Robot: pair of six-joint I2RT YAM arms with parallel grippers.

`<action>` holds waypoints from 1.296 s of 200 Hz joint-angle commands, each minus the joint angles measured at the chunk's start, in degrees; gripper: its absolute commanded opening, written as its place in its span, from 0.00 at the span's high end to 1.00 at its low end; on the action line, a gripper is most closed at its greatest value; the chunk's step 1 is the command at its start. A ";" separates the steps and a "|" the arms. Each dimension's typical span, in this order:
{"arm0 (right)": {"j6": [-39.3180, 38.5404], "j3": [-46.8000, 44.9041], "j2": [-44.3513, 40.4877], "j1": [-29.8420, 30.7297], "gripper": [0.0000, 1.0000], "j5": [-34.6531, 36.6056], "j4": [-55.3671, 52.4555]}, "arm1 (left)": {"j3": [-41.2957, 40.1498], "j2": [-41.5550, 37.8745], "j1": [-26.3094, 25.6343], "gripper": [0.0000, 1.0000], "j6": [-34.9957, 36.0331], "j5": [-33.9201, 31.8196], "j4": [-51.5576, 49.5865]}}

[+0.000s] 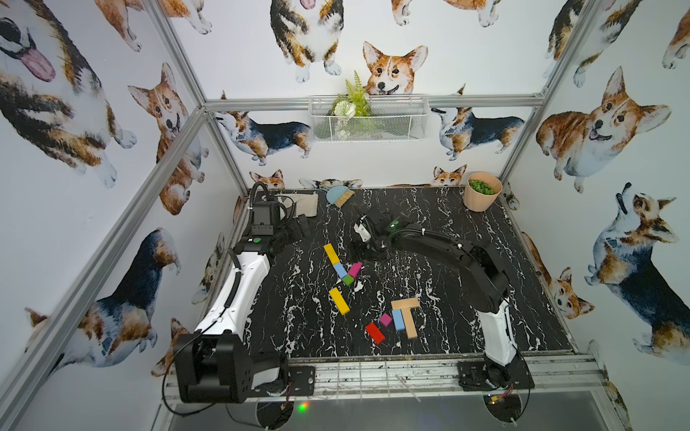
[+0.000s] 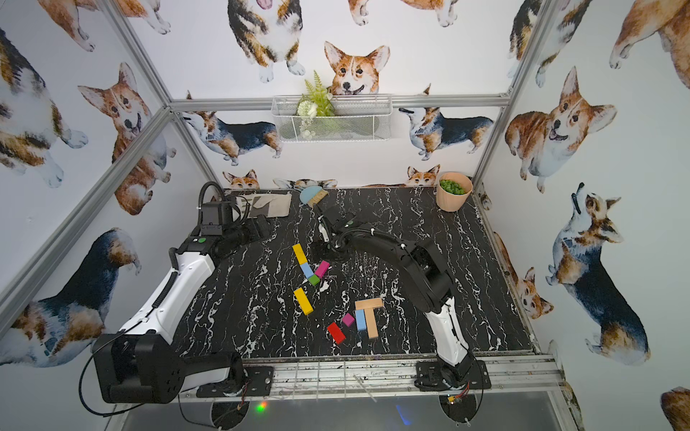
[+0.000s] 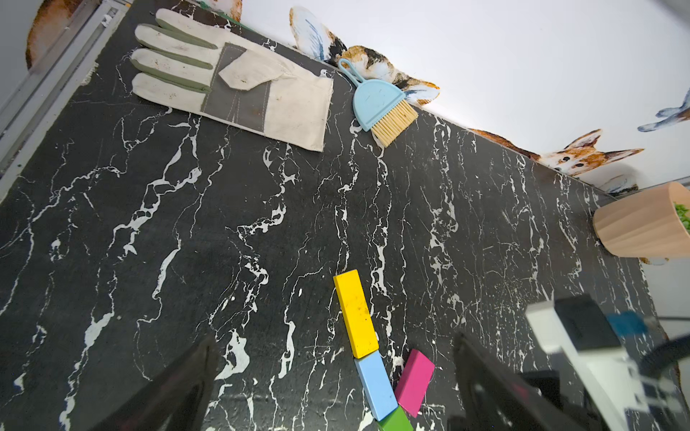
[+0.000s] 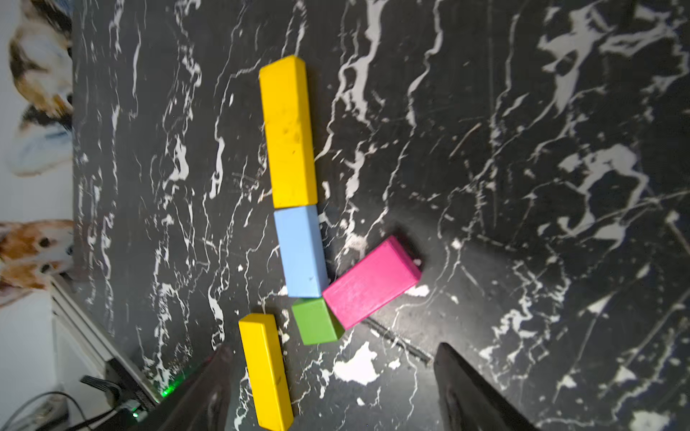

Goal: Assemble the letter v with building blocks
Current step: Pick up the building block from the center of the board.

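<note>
The right claw (image 4: 332, 352) hung released and empty over the black marble-patterned tabletop (image 4: 522, 186), near a small green wooden cube (image 4: 315, 321). Touching that cube, a light blue wooden block (image 4: 300, 253) and a long yellow wooden bar (image 4: 287, 130) lay end to end in one straight line. A magenta wooden block (image 4: 371, 281) angled away from the cube, touching it. A second long yellow bar (image 4: 265, 369) lay just beside the cube, apart. Well away from the cube sat two plain tan wooden bars (image 1: 405, 303), a second light blue block (image 1: 398, 319), a small magenta stub (image 1: 385, 319) and a red wooden block (image 1: 374, 332). The left claw (image 3: 335, 341), also released and empty, was farther from the cube.
</note>
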 commanded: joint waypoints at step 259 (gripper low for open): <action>-12.63 21.36 17.92 16.18 0.32 4.68 -25.35 | 0.85 -5.29 1.68 0.00 0.11 -2.27 -3.08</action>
